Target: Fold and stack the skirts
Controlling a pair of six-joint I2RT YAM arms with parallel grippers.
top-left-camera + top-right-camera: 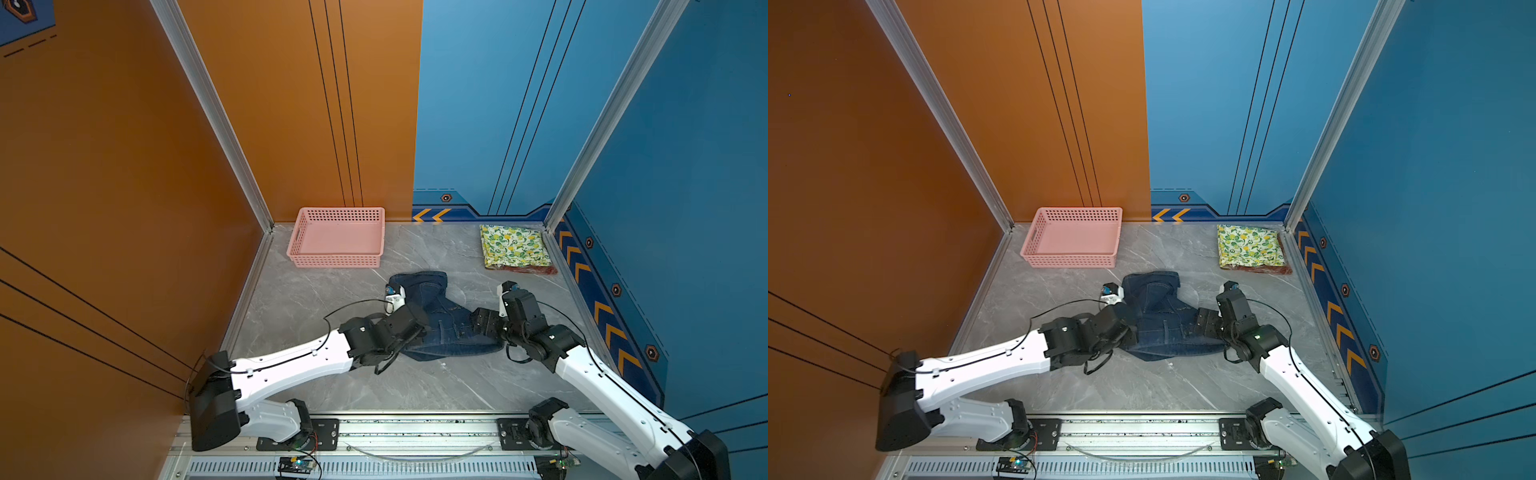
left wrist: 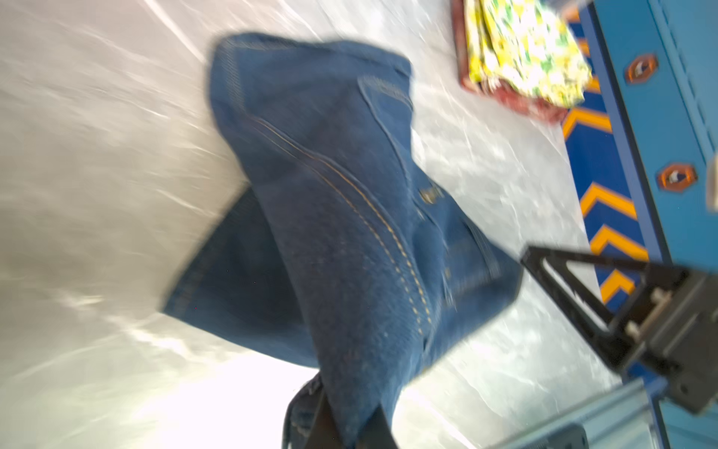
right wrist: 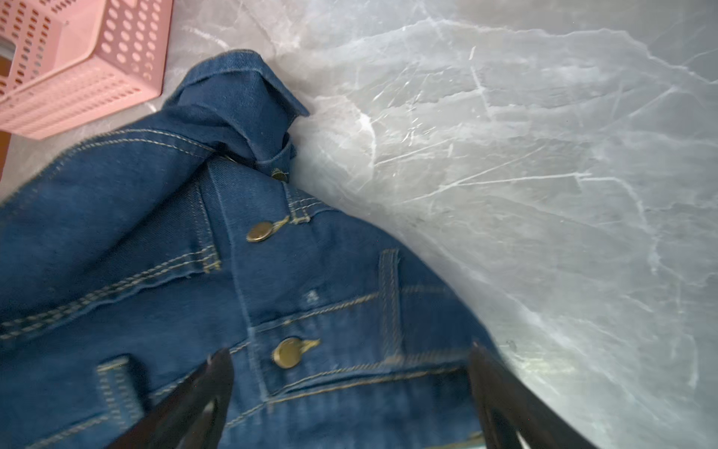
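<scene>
Lying mid-bench: denim skirt (image 1: 440,328), dark blue, crumpled and not folded, between the two arms in both top views; one end bunched toward the back, the wider part spread toward the front
Denim detail: waistband, belt loops and two brass buttons (image 3: 289,352) face up in the right wrist view; a double orange-stitched seam runs down the raised fold in the left wrist view
Left arm: left fingers (image 2: 320,421) closed on a fold of the denim skirt at its left edge, the cloth rising off the bench into the grip
Right arm: right fingers (image 1: 478,322) spread wide at the skirt's right edge, one to each side of the waistband and the nearer button, gripping nothing; whether the tips touch the cloth cannot be told
Folded pile: lemon-print skirt (image 1: 513,245) folded flat on top of the rust-red skirt (image 1: 536,271), of which only a strip shows along the front edge; pile in the far right corner, well apart from the denim
Basket: pink perforated basket (image 1: 336,239) at the back left, against the orange wall, near the denim's bunched end but apart from it
Bench: grey marble-patterned bench (image 1: 415,386), orange wall to the left, blue wall to the right
</scene>
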